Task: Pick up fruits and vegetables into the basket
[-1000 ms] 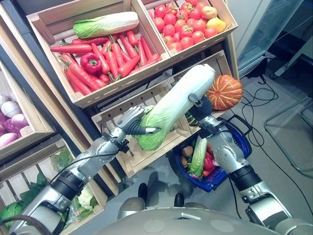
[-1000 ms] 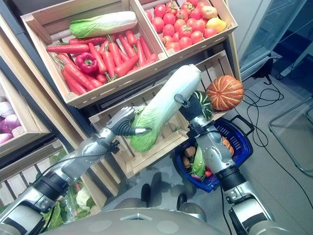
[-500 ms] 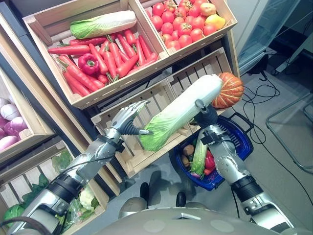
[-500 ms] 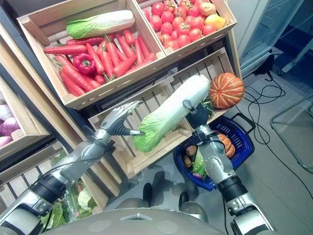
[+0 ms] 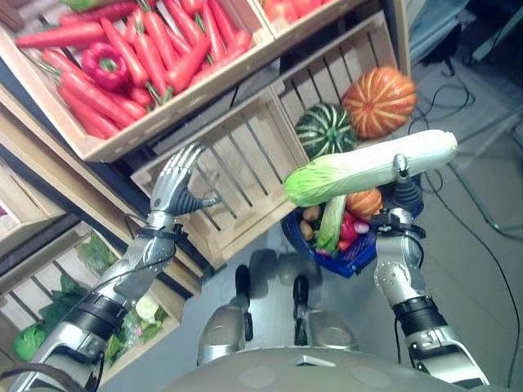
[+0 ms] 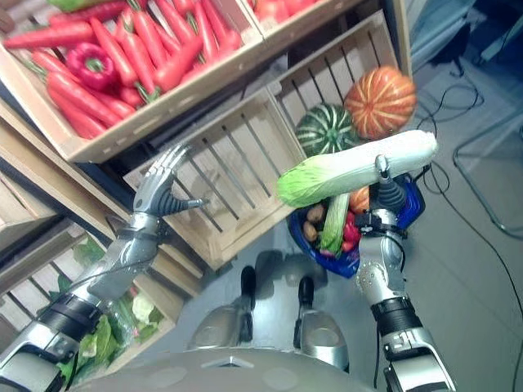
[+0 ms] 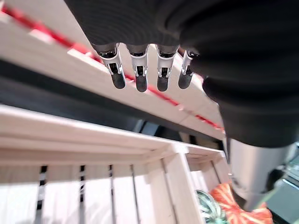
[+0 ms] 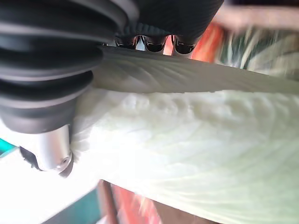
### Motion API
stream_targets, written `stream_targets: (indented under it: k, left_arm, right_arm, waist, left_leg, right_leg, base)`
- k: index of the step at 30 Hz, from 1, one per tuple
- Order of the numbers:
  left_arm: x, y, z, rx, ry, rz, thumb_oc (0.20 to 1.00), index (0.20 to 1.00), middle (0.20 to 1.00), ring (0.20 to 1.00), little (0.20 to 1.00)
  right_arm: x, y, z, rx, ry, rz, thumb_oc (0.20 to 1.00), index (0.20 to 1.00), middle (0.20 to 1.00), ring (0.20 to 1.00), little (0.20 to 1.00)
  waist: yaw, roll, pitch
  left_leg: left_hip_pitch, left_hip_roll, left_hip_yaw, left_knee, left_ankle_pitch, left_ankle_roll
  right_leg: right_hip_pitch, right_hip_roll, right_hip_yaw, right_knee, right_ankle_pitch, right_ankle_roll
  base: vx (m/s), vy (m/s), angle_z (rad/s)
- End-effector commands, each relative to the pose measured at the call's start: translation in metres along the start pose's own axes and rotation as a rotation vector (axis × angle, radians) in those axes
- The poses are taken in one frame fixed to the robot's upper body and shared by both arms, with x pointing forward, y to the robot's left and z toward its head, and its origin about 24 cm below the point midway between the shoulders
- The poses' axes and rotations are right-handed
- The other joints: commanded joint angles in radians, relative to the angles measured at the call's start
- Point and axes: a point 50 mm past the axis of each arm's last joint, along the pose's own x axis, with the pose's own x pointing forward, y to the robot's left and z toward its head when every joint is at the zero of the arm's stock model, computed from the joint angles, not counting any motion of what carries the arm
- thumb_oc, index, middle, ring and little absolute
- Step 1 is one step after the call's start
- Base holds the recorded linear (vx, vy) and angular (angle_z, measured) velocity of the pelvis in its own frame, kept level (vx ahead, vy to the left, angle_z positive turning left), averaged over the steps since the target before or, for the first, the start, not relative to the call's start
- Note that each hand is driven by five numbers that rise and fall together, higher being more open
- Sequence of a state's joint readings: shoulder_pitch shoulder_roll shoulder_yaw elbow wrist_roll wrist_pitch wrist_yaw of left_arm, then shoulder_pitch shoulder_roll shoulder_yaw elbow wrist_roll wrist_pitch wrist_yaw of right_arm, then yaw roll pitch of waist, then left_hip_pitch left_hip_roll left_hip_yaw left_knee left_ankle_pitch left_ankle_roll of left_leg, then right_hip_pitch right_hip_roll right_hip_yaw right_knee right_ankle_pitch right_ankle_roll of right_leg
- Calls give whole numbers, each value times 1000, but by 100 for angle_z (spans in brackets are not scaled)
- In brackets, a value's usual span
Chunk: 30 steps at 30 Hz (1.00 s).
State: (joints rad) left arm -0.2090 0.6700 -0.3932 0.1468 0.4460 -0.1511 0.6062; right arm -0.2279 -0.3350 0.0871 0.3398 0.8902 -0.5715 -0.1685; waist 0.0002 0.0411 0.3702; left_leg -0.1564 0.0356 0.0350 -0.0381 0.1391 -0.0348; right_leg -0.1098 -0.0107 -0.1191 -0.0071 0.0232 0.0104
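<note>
Both head views look steeply down from just above the robot onto wooden crates and a blue basket, sharing nearly the same scene. Each wrist camera looks along its own hand from very close: left toward the crates, right against a napa cabbage.

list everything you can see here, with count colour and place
napa cabbage: one, white stem and green leaf end, held crosswise above the basket
basket: one, blue, on the floor under the cabbage, with mixed produce inside
striped pumpkin: one, dark green, in the lower crate
orange pumpkin: one, orange, in the lower crate beside the green one
carrots: many, red-orange, in the upper crate
bell pepper: one, red, among the carrots
slatted crate: one, pale wood, holds no produce, in front of the left hand
leafy greens: several, green, low shelf at the robot's left
left robot hand: fingers straight, holding nothing
right robot hand: gripping the cabbage's white end
</note>
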Motion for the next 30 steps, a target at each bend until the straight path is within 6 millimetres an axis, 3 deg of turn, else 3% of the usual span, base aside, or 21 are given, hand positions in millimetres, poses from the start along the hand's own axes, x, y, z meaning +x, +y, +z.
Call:
stream_targets:
  k: [1,7,14,21,22,23,24,30]
  left_arm:
    - [24,24,4,-61,-12,197,1000,1000,1000,1000,1000]
    - [50,26,26,-122,-87,255,1000,1000,1000,1000,1000]
    - [70,25,46,-150,-144,277,1000,1000,1000,1000,1000]
    - [84,25,57,-164,-164,276,1000,1000,1000,1000,1000]
    - [84,24,57,-165,-161,273,1000,1000,1000,1000,1000]
    - [84,23,57,-163,-161,270,1000,1000,1000,1000,1000]
    - [84,24,56,-159,-163,267,1000,1000,1000,1000,1000]
    - [82,23,53,-147,-161,259,1000,1000,1000,1000,1000]
  right_arm:
    - [23,19,44,4,-261,-28,200,200,200,200,200]
    - [59,8,68,-94,-365,-268,200,200,200,200,200]
    - [92,-4,94,-60,-400,-436,200,200,200,200,200]
    - [112,-5,99,-34,-316,-489,209,209,209,209,209]
    - [113,-6,96,1,-292,-482,448,448,448,448,448]
    - [114,-7,95,13,-277,-469,944,944,944,944,944]
    - [115,-6,95,3,-268,-462,1000,1000,1000,1000,1000]
    - [116,-9,81,-54,-154,-424,1000,1000,1000,1000,1000]
  waist:
    - [5,-31,73]
    - [22,-39,150]
    - [46,-17,150]
    - [59,9,150]
    - [60,12,150]
    - [61,15,150]
    - [62,17,150]
    - [61,21,150]
  left_leg:
    - [-70,-53,17,194,-173,7]
    - [-324,-49,1,468,-238,-18]
    - [-534,-63,14,596,-277,-13]
    - [-662,-85,28,693,-310,-1]
    - [-671,-89,27,701,-315,0]
    - [-676,-92,25,704,-317,1]
    - [-680,-93,27,705,-317,1]
    - [-664,-96,37,700,-324,3]
  right_leg:
    - [-105,-13,-11,199,-78,37]
    - [-296,-37,-28,387,-116,21]
    - [-514,-65,-46,539,-142,25]
    - [-673,-89,-49,679,-165,28]
    - [-684,-90,-49,687,-167,28]
    - [-692,-90,-47,694,-168,29]
    - [-696,-90,-45,695,-169,28]
    - [-686,-89,-44,696,-168,30]
  base:
    - [-179,-50,-1]
    - [-145,-71,10]
    - [-78,-10,10]
    - [-26,10,8]
    - [15,5,6]
    - [14,6,4]
    - [0,0,0]
    - [33,6,4]
